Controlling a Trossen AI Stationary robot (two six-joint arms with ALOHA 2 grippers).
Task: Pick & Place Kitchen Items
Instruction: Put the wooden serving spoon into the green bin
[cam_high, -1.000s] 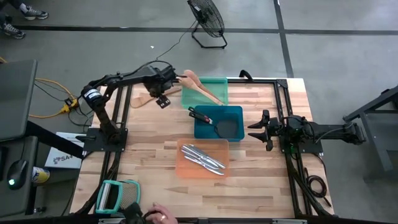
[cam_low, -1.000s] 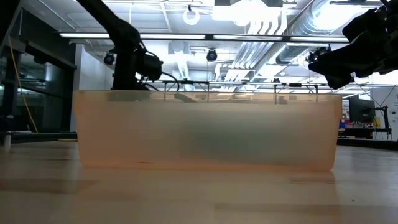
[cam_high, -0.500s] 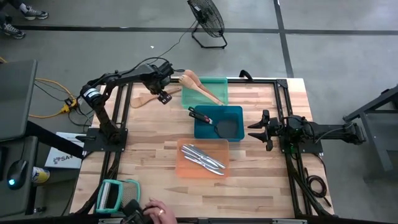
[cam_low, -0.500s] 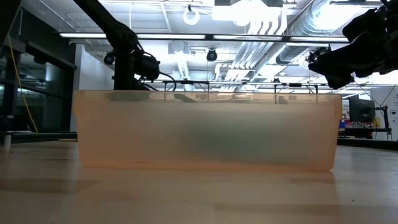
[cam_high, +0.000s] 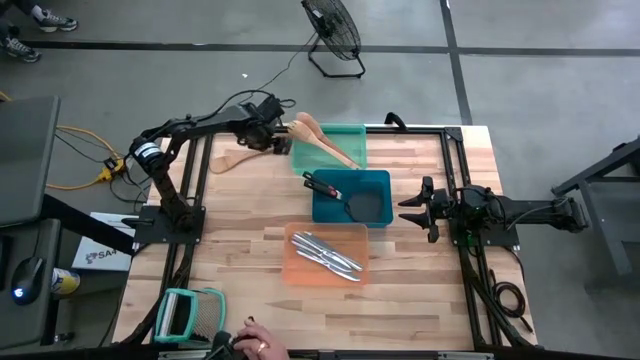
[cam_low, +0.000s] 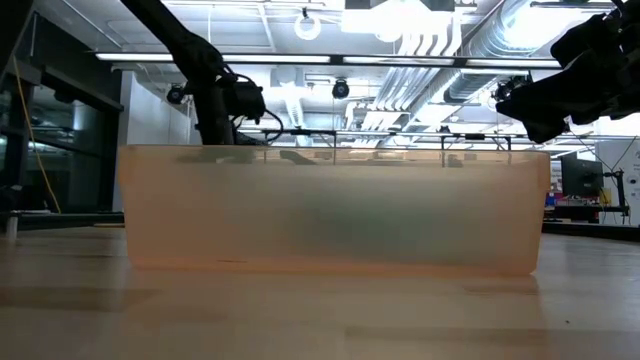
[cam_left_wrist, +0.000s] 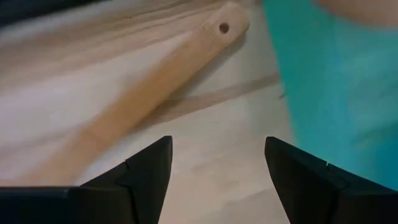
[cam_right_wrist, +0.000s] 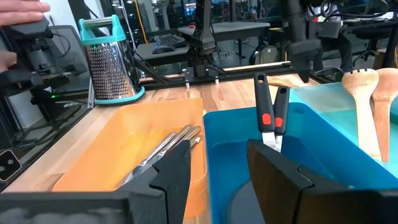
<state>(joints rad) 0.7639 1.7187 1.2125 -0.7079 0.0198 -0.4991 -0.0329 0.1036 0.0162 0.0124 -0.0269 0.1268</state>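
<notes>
With wooden, black and metal utensils already sorted into the green tray, blue tray and orange tray, the left gripper — jaws spread, empty — hovers by the last wooden spatula on the table, while the right gripper waits, jaws parted, beside the blue tray.

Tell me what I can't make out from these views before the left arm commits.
- Low view: the orange tray wall fills the middle of the frame and hides every utensil.
- Left wrist view: the wooden utensil runs off the edge, so its head is unseen.
- High view: the left gripper covers the utensil's handle end; contact unclear.
- Blue tray: black spatula count unclear.
</notes>
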